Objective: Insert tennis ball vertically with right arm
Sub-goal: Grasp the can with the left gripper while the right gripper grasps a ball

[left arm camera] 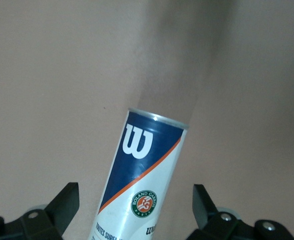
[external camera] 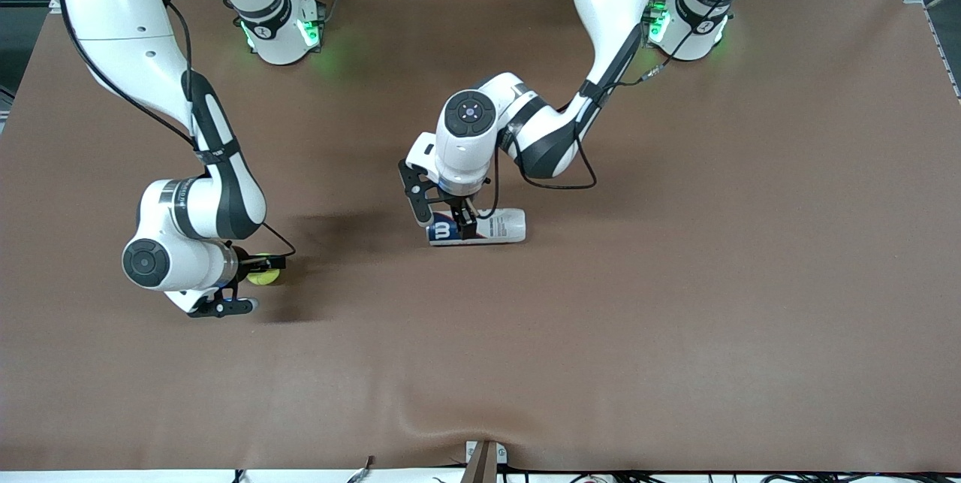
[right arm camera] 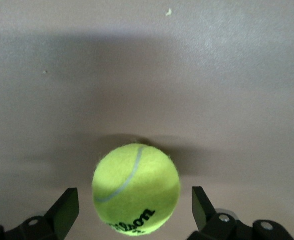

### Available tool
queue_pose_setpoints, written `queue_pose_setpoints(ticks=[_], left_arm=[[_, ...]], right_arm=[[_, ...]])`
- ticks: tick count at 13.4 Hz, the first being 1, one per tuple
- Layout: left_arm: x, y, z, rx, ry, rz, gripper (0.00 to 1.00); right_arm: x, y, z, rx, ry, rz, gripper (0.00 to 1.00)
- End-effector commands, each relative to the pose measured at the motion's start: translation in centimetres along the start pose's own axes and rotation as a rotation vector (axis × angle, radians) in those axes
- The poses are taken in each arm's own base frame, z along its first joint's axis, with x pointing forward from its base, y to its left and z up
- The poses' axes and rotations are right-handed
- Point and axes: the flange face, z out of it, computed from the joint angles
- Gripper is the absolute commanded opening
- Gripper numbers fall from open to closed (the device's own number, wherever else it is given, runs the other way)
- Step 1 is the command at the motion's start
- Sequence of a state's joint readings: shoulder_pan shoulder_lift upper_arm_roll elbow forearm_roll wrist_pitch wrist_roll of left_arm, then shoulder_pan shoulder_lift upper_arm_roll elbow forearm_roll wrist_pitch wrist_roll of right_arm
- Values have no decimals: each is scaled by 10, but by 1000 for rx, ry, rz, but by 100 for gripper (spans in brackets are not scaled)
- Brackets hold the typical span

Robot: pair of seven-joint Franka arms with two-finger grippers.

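Front view shows us our right tool [external camera: 255,273] wide around the fuzzy yellow-green tennis ball [external camera: 263,273], and our left tool [external camera: 455,224] wide above the lying blue-and-white cylindrical can [external camera: 480,227], at the ball's 3 o'clock on the brown surface [external camera: 676,280].

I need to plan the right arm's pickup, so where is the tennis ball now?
The tennis ball lies on the table toward the right arm's end, between the open fingers of the right gripper, slightly nearer the front camera than the can.

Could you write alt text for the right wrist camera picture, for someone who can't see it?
A fuzzy yellow-green tennis ball sits on the plain brown table, between the two open black fingers of the right gripper, which do not touch it.
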State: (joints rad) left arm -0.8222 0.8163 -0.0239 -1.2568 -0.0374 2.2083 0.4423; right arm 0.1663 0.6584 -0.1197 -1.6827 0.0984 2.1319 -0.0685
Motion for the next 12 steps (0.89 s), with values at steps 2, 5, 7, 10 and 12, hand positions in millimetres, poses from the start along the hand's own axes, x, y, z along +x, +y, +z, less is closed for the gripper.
queue_pose_setpoints(ticks=[2, 5, 7, 10, 12], left_arm=[[6, -5, 13, 79, -11, 152, 100], [6, -4, 30, 87, -4, 171, 100], [14, 7, 44, 95, -4, 192, 100], [18, 21, 55, 85, -18, 212, 100], [17, 22, 57, 85, -22, 215, 100]], right_arm=[[2, 10, 7, 13, 22, 12, 100], [1, 10, 11, 16, 14, 15, 100], [1, 9, 11, 22, 15, 21, 97], [1, 8, 12, 29, 12, 24, 80], [1, 8, 12, 29, 14, 24, 70]])
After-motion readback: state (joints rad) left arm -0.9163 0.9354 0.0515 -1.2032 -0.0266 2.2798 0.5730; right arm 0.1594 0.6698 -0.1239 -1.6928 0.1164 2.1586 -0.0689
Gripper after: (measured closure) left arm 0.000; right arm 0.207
